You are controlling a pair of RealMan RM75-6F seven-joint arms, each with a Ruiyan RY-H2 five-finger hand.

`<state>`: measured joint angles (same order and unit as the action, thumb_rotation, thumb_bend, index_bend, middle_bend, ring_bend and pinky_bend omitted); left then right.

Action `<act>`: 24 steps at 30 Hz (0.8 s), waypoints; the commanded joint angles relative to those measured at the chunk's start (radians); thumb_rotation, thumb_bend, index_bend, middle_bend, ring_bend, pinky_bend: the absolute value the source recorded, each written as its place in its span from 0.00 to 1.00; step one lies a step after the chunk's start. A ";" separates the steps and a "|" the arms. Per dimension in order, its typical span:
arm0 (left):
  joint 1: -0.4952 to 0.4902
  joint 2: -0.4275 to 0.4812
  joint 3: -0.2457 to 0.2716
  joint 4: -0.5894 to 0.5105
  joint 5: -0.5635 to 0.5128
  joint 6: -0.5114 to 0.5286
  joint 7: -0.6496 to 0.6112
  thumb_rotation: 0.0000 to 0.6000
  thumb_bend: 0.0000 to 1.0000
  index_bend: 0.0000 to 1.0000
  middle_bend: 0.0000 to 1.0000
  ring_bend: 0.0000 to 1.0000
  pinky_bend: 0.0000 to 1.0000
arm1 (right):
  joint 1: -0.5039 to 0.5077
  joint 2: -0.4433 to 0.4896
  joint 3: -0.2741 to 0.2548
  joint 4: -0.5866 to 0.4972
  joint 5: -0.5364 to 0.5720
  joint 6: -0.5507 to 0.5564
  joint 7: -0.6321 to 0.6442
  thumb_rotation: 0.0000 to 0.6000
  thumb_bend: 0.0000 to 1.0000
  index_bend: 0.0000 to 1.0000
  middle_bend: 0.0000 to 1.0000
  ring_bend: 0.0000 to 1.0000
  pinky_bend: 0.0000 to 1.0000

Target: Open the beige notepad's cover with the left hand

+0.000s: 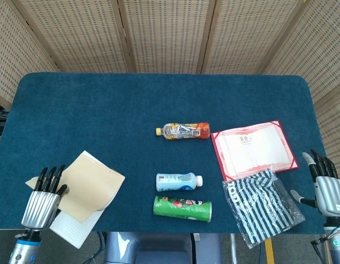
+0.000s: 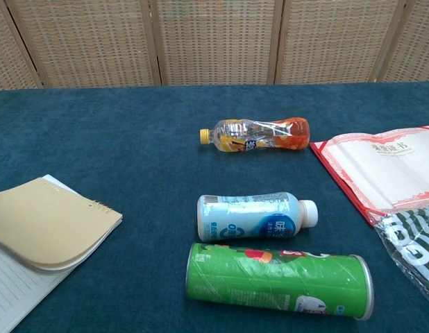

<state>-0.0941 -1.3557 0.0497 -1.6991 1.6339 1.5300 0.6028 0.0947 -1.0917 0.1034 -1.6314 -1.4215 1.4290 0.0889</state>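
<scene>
Where the table (image 1: 104, 99) reaches its near-left corner, at about 8 o'clock from the centre, the beige notepad (image 1: 90, 187) lies at an angle with its cover (image 2: 44, 222) lifted and curling back, so that a strip of white lined page (image 2: 17, 288) shows beneath it in the chest view. At its left edge the left hand (image 1: 42, 197) has dark fingers (image 1: 51, 177) spread upward against the cover's raised edge (whether it actually pinches the cover I cannot tell). Toward 3 o'clock from the notepad lie a white and blue bottle (image 1: 179, 181) and, just nearer the front edge, a green can (image 1: 182, 208), both on their sides. Beyond them, near the table's centre, lies an orange drink bottle (image 1: 182, 131). At 3 o'clock from it sits a red-bordered certificate (image 1: 252, 149), its near corner touched by a striped bag (image 1: 261, 204). Off the table's right edge, the right hand (image 1: 327, 187) holds nothing, fingers apart and pointing up.
</scene>
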 commanded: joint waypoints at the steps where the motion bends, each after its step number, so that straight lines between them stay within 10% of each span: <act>1: -0.049 0.009 -0.060 -0.028 -0.030 -0.043 0.022 1.00 0.72 0.79 0.00 0.00 0.00 | 0.000 0.001 0.001 0.000 0.001 0.000 0.003 1.00 0.21 0.03 0.00 0.00 0.00; 24: -0.229 -0.085 -0.256 0.066 -0.227 -0.196 0.078 1.00 0.71 0.79 0.00 0.00 0.00 | -0.006 0.001 0.013 0.016 0.003 0.020 0.037 1.00 0.21 0.03 0.00 0.00 0.00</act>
<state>-0.3174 -1.4355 -0.2004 -1.6388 1.4132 1.3378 0.6803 0.0887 -1.0905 0.1159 -1.6162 -1.4181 1.4488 0.1253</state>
